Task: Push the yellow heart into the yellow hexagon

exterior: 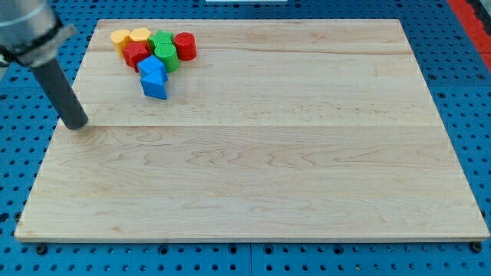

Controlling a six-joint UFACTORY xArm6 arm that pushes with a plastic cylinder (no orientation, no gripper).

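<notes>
Two yellow blocks sit at the board's top left, touching side by side: one [120,37] at the view's left and one [140,34] to its right. I cannot tell which is the heart and which the hexagon. My tip [77,124] rests on the board's left edge, well below and left of both, touching no block.
A red block [136,54], two green blocks [160,40] [167,56] and a red cylinder [185,45] crowd against the yellow ones. Two blue blocks [152,67] [155,86] lie just below them. The wooden board [268,153] sits on a blue pegboard.
</notes>
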